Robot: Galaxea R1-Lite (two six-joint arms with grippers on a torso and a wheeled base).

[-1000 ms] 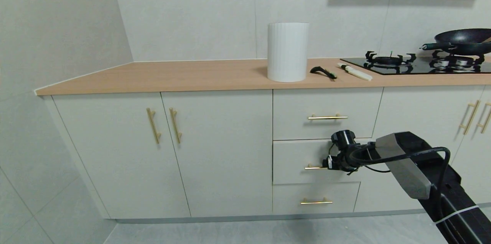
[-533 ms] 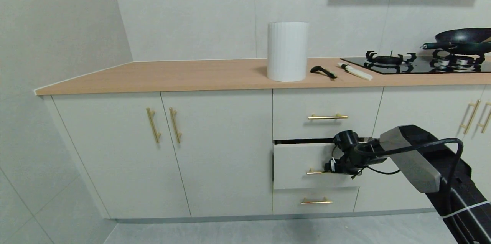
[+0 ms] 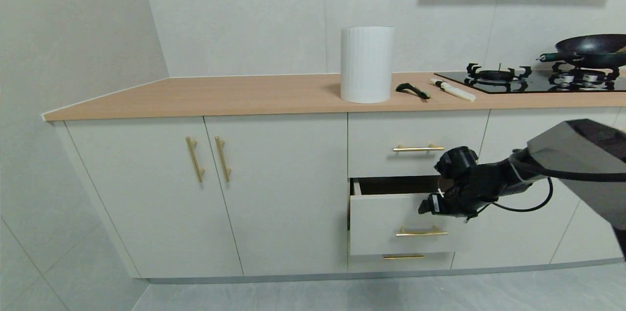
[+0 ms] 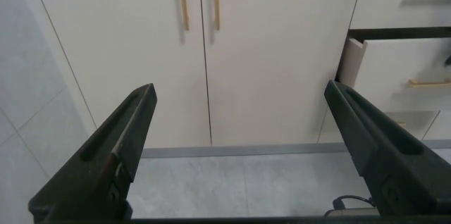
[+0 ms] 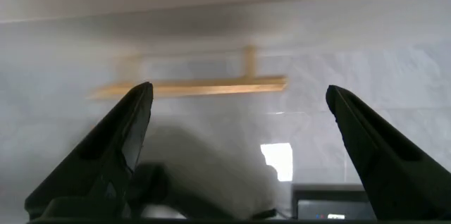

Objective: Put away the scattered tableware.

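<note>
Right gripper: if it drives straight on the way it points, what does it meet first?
The right gripper would probably first meet the front of the open drawer, just above its handle; depth is unclear.

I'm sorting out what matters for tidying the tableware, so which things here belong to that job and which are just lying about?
Job: small black curved utensil; long cream-coloured utensil, both on the wooden counter; open middle white drawer; right gripper, fingers open.
Lying about: tall white ribbed canister; black wok on the gas hob.
</note>
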